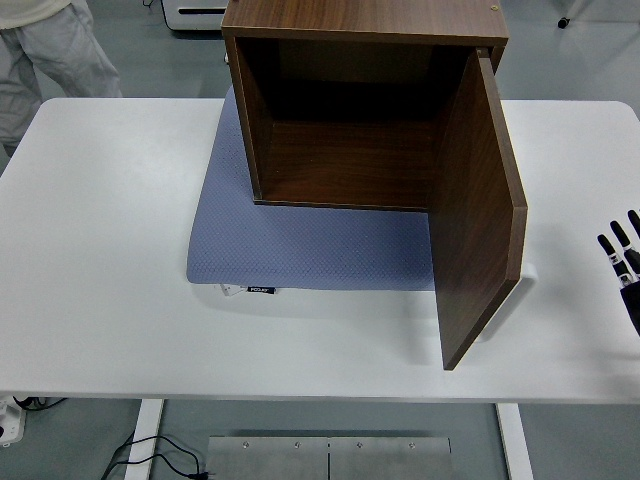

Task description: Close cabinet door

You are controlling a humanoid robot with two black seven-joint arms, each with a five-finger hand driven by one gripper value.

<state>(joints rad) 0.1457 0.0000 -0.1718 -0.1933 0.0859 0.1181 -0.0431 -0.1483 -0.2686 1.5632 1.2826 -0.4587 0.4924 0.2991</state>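
Bright, even overhead light, sharp focus across the whole view.

The white table (110, 250) is lit evenly and reads almost flat white, with no hot glare spots. The open wooden cabinet (365, 110) is the darkest area: its interior falls into deep shadow toward the back wall, while its top panel catches a soft sheen. The open door (480, 210) casts a faint grey shadow on the table just to the right of its lower edge. The blue mat (300, 245) under the cabinet shows its dotted texture crisply in front of the cabinet. Straight lines stay straight: the table's far edge behind the cabinet does not curve. The right hand (625, 265), right of the cabinet, is cut off by the frame edge.
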